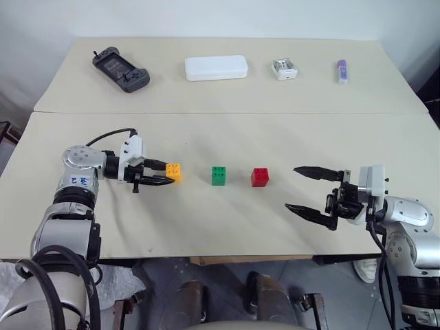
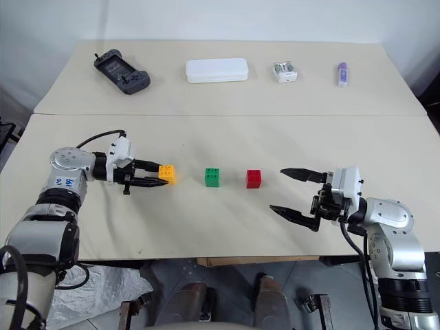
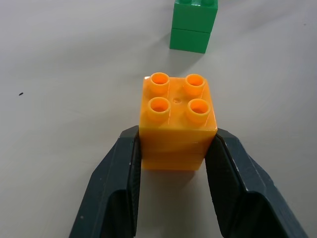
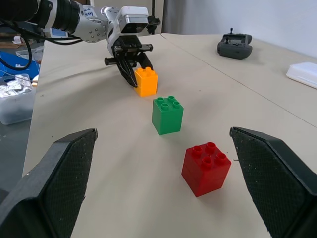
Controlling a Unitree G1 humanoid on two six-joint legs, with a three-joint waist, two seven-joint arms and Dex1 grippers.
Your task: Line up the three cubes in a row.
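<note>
Orange-yellow cube (image 3: 177, 121) clenched in left pincer (image 1: 165, 175); right pincer (image 1: 311, 193) spread wide near red cube (image 1: 260, 177).

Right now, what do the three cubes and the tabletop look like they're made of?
orange-yellow cube, green cube, red cube: likely moulded plastic, smooth and slightly glossy; studded tops, a seam around the middle, soft highlights on the faces.
table: matte beige surface with no glare; could be laminate or a covering, can't tell which.
</note>
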